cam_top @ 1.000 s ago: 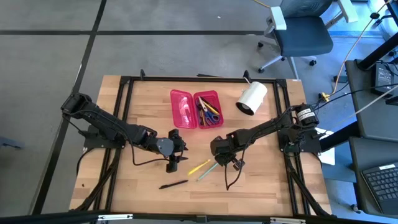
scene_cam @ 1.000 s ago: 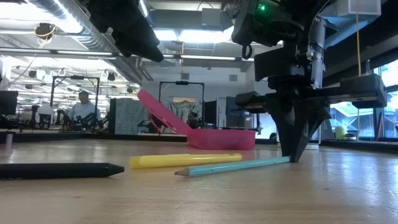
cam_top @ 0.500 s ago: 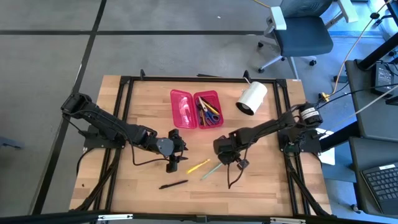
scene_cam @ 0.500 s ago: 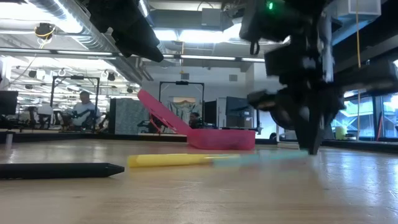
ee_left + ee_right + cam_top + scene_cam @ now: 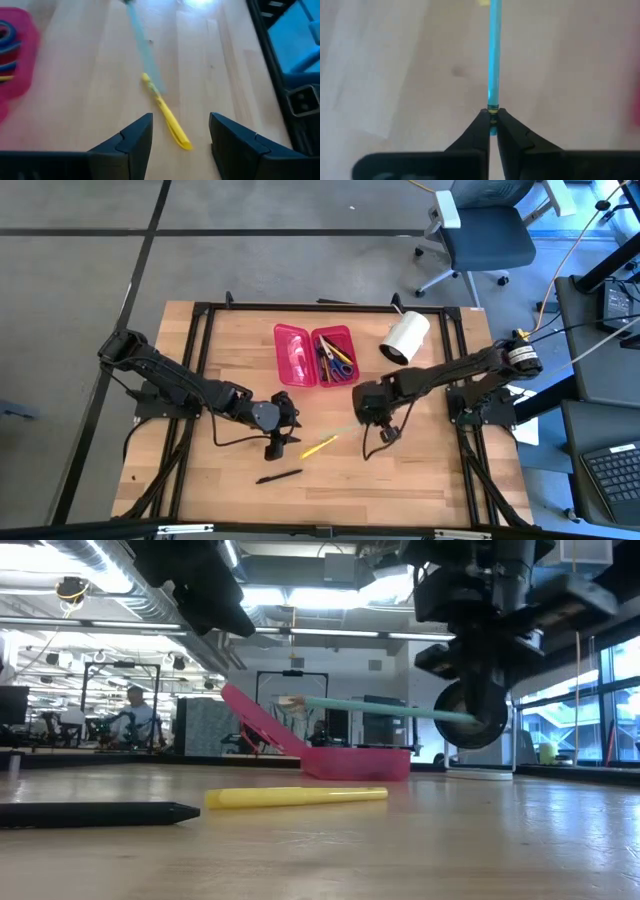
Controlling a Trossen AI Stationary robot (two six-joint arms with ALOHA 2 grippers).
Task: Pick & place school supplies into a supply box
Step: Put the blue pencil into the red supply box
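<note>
My right gripper [image 5: 370, 420] is shut on a teal pencil [image 5: 380, 708] and hovers above the table, near of the open red-pink supply box [image 5: 316, 355]. The box holds pens and blue-handled scissors in its right half; its lid [image 5: 262, 720] stands tilted. A yellow pen [image 5: 318, 446] and a black pen [image 5: 278, 476] lie flat on the wood. My left gripper [image 5: 180, 142] is open and hangs just left of the yellow pen [image 5: 162, 112], touching nothing. My right gripper pinches the teal pencil by its blunt banded end [image 5: 493, 109] between the two fingertips [image 5: 481, 125]. The pencil [image 5: 494, 55] sticks straight out past the fingertips. It is lifted clear of the table and nearly level, its point [image 5: 290, 700] toward the table's left.
A big white lamp stands at the far right of the table, next to the box. A black frame rail [image 5: 195, 370] runs around the table. Bare wood [image 5: 420, 470] lies at the near right. People sit in the room behind.
My right gripper has risen and moved a little toward the far right, still shut on the teal pencil. The pencil, which lay slanted with its point on the table beside the yellow pen, now hangs clear and nearly level. The yellow and black pens have stayed put.
</note>
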